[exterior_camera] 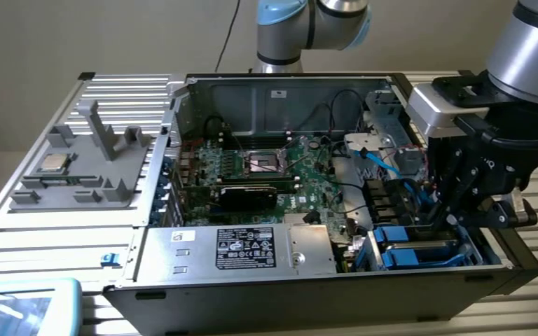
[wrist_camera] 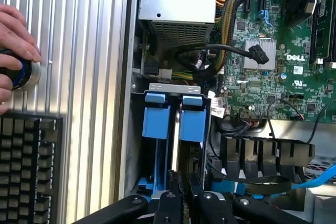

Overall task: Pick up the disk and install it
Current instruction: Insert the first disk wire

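Your claw [wrist_camera: 182,183], nearly closed, sits empty beside the disk [wrist_camera: 192,127] in the drive bay [wrist_camera: 173,88]; likely stiff, heavyish, shock-sensitive.

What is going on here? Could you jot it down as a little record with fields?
Setting: open computer case on a slatted metal table, motherboard exposed
Arm: lowered into the drive bay, at the exterior view's right
Jaws: gripper appears shut beside the disk, not gripping it
Disk: on edge in the bay, in its blue carrier
Neighbour: second blue carrier right beside it
Aside: small chip on a grey fixture
Person: a hand on a round knob, next to a keyboard
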Available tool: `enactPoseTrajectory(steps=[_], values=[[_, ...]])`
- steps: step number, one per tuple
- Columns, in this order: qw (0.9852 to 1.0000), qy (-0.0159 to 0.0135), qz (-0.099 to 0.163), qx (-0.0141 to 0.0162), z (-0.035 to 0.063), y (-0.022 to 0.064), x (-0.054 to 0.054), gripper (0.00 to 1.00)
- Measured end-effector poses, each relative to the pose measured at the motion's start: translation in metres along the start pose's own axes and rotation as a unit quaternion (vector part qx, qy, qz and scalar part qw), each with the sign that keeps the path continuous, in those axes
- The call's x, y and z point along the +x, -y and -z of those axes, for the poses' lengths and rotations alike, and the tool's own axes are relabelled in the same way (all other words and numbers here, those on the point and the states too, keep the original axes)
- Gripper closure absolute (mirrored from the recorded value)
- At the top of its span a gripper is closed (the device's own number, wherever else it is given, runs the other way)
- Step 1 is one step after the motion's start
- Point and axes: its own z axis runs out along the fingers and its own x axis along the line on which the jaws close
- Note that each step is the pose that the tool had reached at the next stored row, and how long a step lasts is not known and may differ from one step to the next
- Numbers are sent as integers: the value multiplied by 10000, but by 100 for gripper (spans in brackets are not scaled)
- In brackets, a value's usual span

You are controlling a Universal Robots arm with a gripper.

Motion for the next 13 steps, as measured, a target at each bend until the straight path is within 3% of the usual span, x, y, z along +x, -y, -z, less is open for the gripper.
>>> enactPoseTrajectory(steps=[7,12,13], values=[[9999,-7,-108,-11,-4,0,-14,84],[9998,-5,-151,-100,-15,2,-52,84],[9998,-10,-151,-106,-15,3,-71,84]])
